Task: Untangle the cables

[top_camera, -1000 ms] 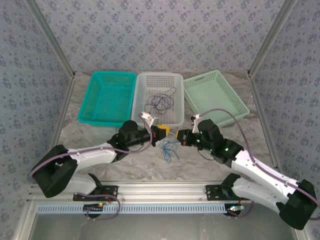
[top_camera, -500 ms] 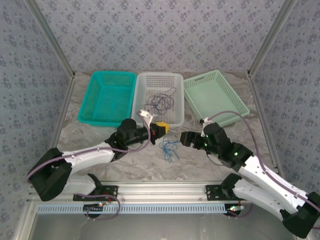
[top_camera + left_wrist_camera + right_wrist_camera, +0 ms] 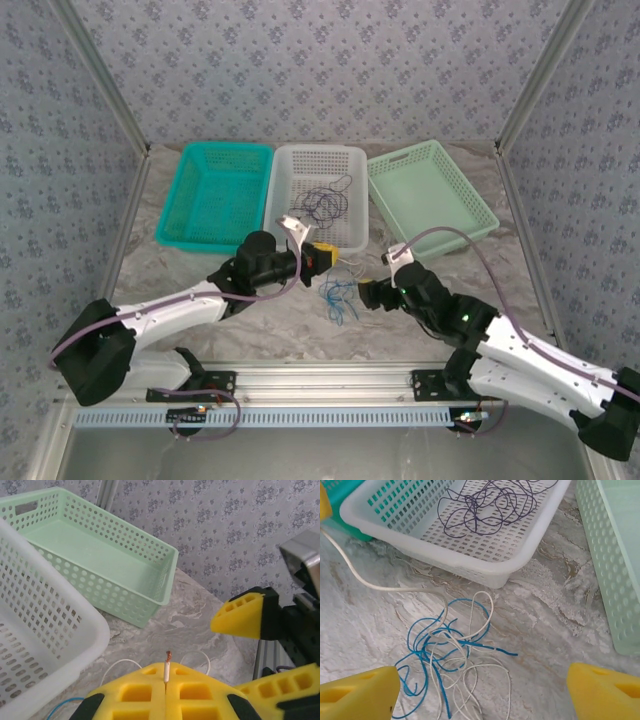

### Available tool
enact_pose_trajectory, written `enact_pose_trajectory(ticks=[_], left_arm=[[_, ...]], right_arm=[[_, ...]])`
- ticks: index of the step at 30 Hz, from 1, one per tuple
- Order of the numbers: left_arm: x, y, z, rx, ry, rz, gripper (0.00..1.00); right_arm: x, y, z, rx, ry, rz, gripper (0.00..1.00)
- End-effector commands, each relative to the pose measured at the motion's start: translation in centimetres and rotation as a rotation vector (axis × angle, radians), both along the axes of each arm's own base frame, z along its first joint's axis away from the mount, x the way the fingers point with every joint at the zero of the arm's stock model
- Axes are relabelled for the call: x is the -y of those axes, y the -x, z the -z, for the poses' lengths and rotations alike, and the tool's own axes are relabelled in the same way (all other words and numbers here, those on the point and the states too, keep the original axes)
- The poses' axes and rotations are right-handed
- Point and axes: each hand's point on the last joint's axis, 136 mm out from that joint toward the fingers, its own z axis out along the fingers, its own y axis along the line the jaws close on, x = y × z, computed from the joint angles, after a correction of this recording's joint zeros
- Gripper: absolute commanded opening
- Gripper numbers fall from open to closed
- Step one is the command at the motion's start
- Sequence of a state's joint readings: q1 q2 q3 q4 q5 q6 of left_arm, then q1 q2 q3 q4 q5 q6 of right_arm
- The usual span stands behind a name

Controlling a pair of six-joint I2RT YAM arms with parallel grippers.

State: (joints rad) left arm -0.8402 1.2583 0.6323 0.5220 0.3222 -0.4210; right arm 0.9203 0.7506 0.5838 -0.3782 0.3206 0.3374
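Right pincer has opened and drawn back; left pincer stays clenched on a white cable end; tangled cables lie on bench under right pincer; hard pulling could tighten the knot.

My left arm stretches low from its base at the near left toward the white basket. Its wrist ends just short of that basket's near rim. The left gripper points rightward along the rim. Its yellow pads are pressed flat together, with the tip of a whitish cable pinched in the seam.

My right arm comes in from the near right, elbow bent, forearm angled toward the basket's near right corner. The right gripper sits nearer to me than the left one, off the basket, aimed leftward and down. Its yellow fingertips stand wide apart.
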Motion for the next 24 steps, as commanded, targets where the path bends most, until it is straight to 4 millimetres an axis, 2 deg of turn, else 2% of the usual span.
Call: enact_pose_trajectory(ticks=[1,6,12,15,21,24], left_arm=[[0.5,0.7,-3.3,0.029,0.054,0.037,0.00],[0.6,0.9,-3.5,0.020,0.054,0.056,0.00],[0.9,1.1,-3.6,0.012,0.056,0.071,0.00],[0.9,1.2,-3.8,0.007,0.059,0.078,0.00],[1.1,1.5,-4.2,0.006,0.065,0.101,0.00],[1.3,1.6,-4.3,0.000,0.065,0.113,0.00]], right_arm=[[-1.0,-1.3,-1.9,0.146,0.007,-0.030,0.90],[-1.2,-2.2,-1.6,0.193,0.055,-0.029,0.91],[-2.7,-2.7,-2.0,0.256,0.025,-0.077,0.91],[-2.9,-3.1,-2.4,0.279,0.008,-0.080,0.83],[-5.0,-2.4,-2.9,0.270,-0.038,-0.203,0.59],[-5.5,-2.2,-3.1,0.270,-0.031,-0.233,0.53]])
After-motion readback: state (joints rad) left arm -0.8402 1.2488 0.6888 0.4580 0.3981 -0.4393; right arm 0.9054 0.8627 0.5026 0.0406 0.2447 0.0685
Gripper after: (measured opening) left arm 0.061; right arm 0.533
